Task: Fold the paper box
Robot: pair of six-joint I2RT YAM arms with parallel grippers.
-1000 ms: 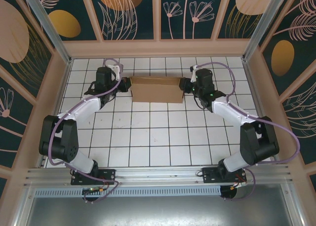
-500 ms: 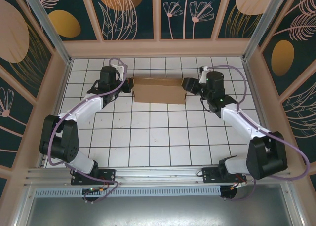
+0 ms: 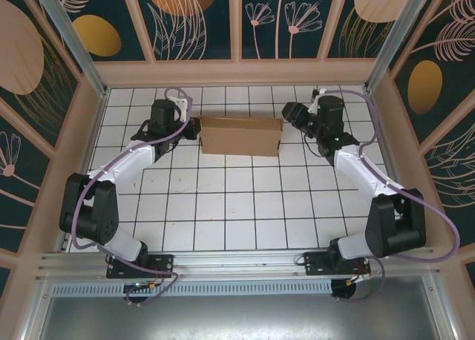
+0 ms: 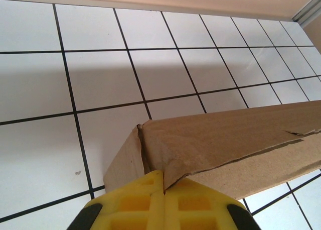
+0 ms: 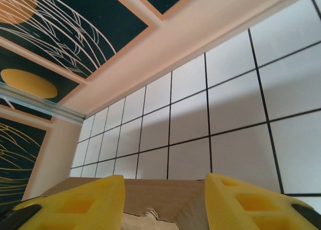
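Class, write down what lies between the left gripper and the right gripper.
The paper box lies between the left gripper and the right gripper, as the top external view shows.

No lettering to read anywhere here. The paper box [image 3: 239, 136] shows plain brown cardboard on every face in sight, and the wall panels [image 3: 193, 21] carry only leaf and flower patterns and large rounded shapes.

Robot lab cell: tiled table [image 3: 223, 214], floral wall panels [image 3: 297, 21], aluminium frame [image 3: 237, 266].
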